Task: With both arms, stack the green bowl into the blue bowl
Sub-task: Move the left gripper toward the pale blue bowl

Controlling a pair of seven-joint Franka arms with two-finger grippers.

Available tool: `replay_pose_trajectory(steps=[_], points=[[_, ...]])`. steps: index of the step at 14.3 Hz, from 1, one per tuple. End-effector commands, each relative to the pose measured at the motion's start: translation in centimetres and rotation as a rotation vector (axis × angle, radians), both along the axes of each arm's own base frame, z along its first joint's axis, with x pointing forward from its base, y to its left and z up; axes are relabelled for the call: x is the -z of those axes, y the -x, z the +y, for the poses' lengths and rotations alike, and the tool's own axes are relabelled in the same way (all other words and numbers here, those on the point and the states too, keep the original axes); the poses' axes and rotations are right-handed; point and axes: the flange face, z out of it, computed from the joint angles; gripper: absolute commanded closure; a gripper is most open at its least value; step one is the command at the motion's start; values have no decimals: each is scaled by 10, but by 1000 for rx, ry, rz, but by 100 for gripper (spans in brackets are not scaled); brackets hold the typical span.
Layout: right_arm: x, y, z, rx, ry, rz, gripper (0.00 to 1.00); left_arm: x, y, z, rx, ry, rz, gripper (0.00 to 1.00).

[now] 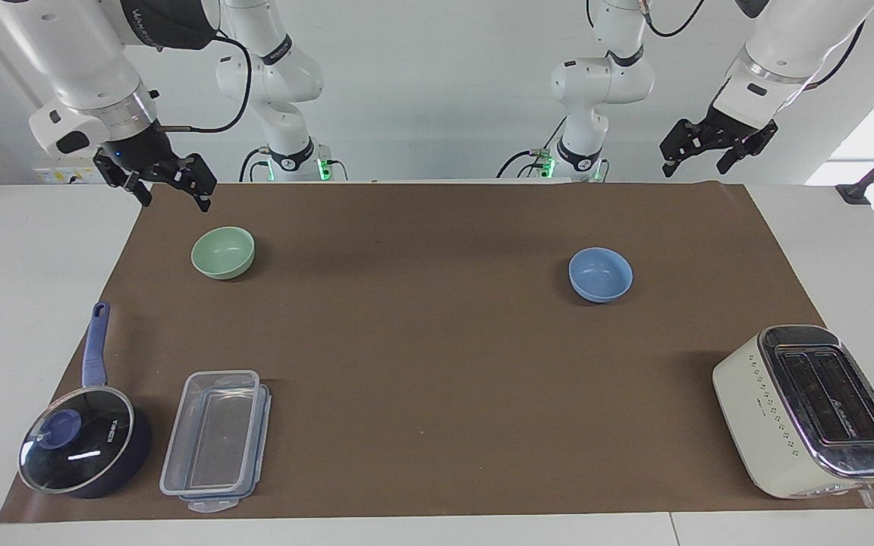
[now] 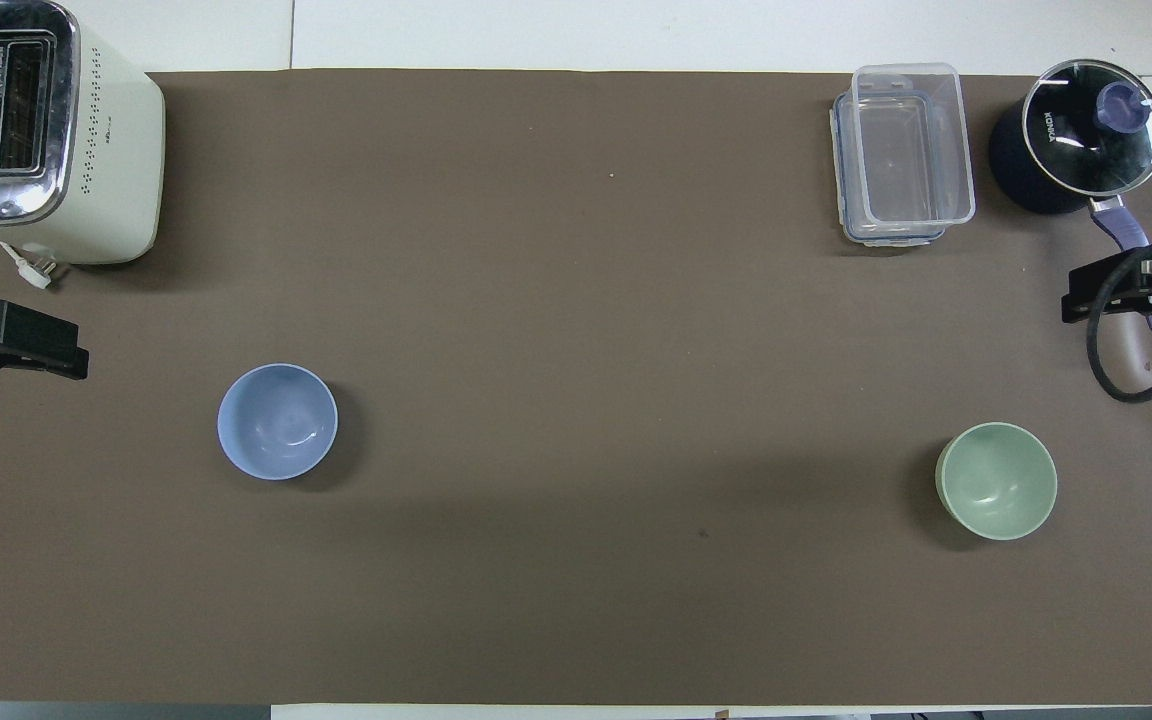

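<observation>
Pale mint-green round bowl (image 1: pixel 223 252), smooth and rigid, sits just below the right gripper (image 1: pixel 174 187), which hangs above it, fingers spread and empty. The light-blue round bowl (image 1: pixel 600 274) lies well apart, nearer the left gripper (image 1: pixel 699 156), likewise spread. Both bowls look light, slippery, possibly breakable: pinch the rim

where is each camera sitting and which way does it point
Facing view: high across the table, looking back at the robots; both arms show in part at the top, right gripper raised by the green bowl, left gripper raised at the mat's corner.
Overhead view: high above the robots' end, looking steeply down; only gripper parts show at the side edges.
Shared: green bowl, blue bowl, toaster, saucepan, clear container, half a turn apart.
</observation>
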Motion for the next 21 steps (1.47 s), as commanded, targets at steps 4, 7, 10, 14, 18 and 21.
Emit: replay_pose_trajectory(steps=[4,7,10,14,18,21], points=[[0,6,2,-19,-21,-19,0,3,7,-3,-1,11,-24,0],[0,5,2,-19,-21,-20,0,7,6,-3,-9,11,-21,0],[1,6,3,-17,-21,-18,0,19,13,-1,-6,11,-46,0],[10,13,4,-25,-20,4,0,66,5,1,-4,9,-22,0],[35,25,-4,-20,-21,-7,0,156,8,5,91,17,-14,0],[80,52,-31,-50,-20,-55,0,223,11,6,150,22,1,0]])
